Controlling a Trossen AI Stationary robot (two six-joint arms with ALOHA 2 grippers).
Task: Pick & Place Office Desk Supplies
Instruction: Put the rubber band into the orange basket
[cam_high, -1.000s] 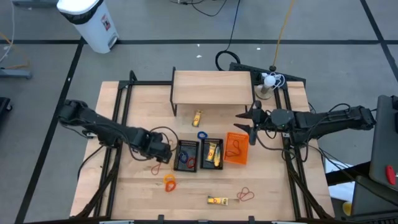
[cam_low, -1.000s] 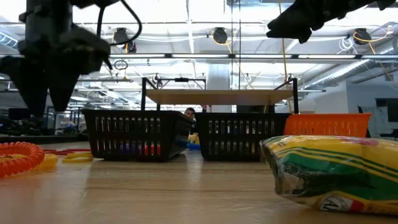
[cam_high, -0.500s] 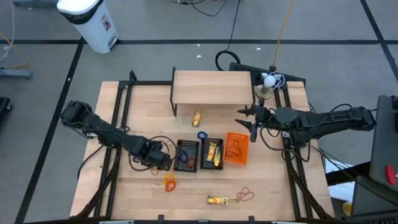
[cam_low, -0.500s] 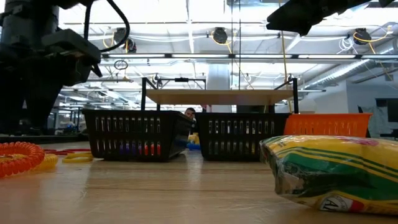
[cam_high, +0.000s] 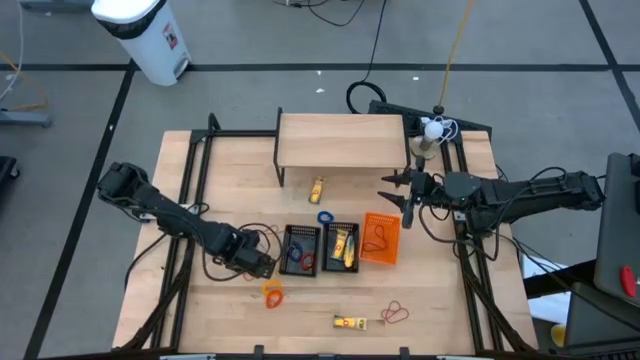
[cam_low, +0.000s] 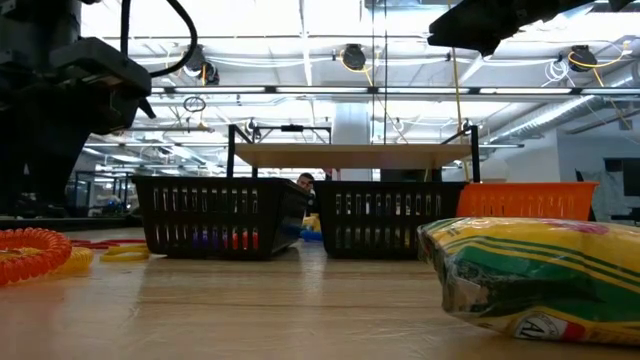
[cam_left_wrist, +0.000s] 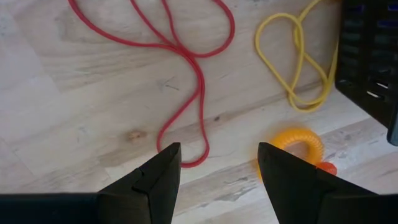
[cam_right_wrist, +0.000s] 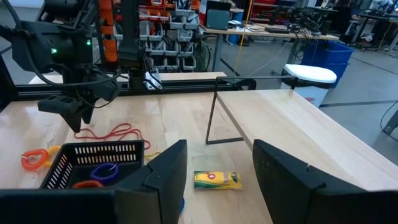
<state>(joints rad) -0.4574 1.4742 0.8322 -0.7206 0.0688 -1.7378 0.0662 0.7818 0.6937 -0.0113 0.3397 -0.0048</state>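
The left hand (cam_left_wrist: 217, 168) hangs open and empty over a red band (cam_left_wrist: 186, 74) on the counter (cam_left_wrist: 74, 106), a yellow band (cam_left_wrist: 298, 68) and orange coil (cam_left_wrist: 298, 146) just beside. The right hand (cam_high: 398, 192) waits open near the shelf (cam_high: 342, 140). Sorting looks partly done: the black baskets (cam_high: 301, 250) hold bands and two yellow packs, the orange bin (cam_high: 380, 238) a red band. Two packs (cam_high: 350, 322) and several bands remain loose.

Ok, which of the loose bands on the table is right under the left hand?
The red band, whose lower loop lies between the left hand's open fingers; the yellow band and orange coil sit off to one side.
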